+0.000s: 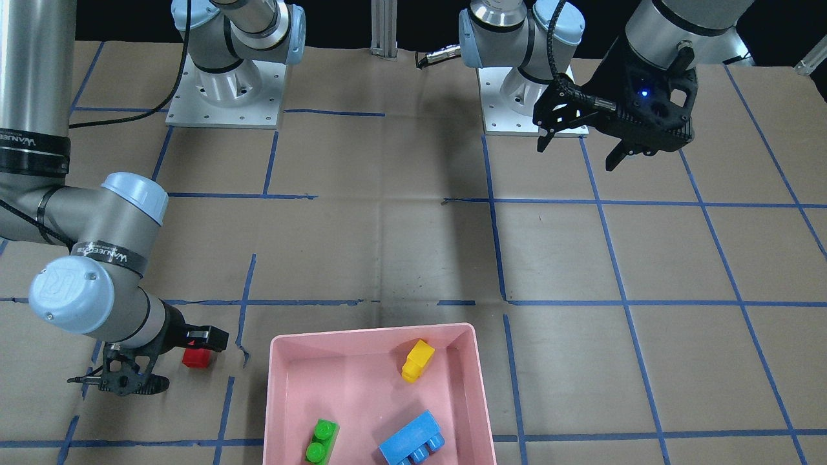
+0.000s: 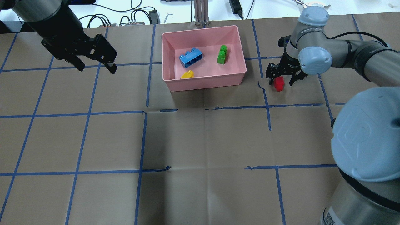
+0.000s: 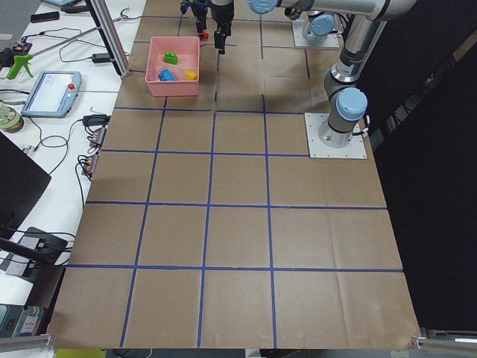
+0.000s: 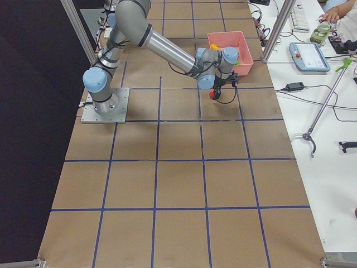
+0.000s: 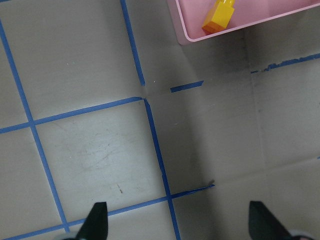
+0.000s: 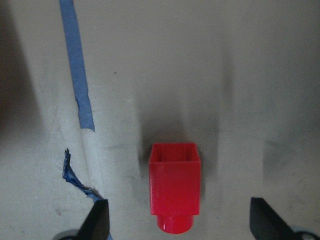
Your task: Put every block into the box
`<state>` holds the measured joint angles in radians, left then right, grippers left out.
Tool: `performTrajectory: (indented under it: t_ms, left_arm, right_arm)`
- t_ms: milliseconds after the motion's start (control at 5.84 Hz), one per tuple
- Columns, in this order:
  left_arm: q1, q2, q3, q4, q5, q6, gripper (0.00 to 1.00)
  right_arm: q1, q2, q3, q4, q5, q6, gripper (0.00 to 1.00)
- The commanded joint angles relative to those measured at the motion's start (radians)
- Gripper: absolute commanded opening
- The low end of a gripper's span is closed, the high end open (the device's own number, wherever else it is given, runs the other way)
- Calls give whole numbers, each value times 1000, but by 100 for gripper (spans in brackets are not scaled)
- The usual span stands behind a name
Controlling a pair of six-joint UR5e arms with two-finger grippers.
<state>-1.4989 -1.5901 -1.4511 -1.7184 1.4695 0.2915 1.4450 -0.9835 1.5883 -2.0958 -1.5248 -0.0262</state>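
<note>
- Three lie in box (image 2: 206,82): green (image 2: 222,54), yellow (image 2: 187,74), blue (image 2: 191,57).
- Red block (image 2: 279,83), one-stud, lies sideways between right gripper's (image 2: 282,80) spread jaws, untouched.
- Left gripper (image 2: 97,68) gapes, empty.

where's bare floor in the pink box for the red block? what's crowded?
Biggest bare patch: the box corner toward the robot's right, bordered by the green block, the yellow block and the robot-side and right walls. A bare strip also runs along the far wall, beyond the blue block. Crowded: the left half, where blue and yellow sit close.
</note>
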Motion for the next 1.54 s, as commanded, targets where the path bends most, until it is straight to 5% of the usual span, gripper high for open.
performTrajectory:
  t_ms: [0,514,1027,1369]
  left_arm:
    - [0,4,0,-3,0,0,100]
    - [2,6,0,-9,2,0,100]
    - [2,6,2,-9,49,0,100]
    - [2,4,2,-9,51,0,100]
  right_arm:
    - [0,3,-2,-9,-4,8,32]
    - [0,-32,-77,22,2,5,21]
    - [49,-29,-495,401,40,12,22]
    - [220,29,-550,380,46,226,22]
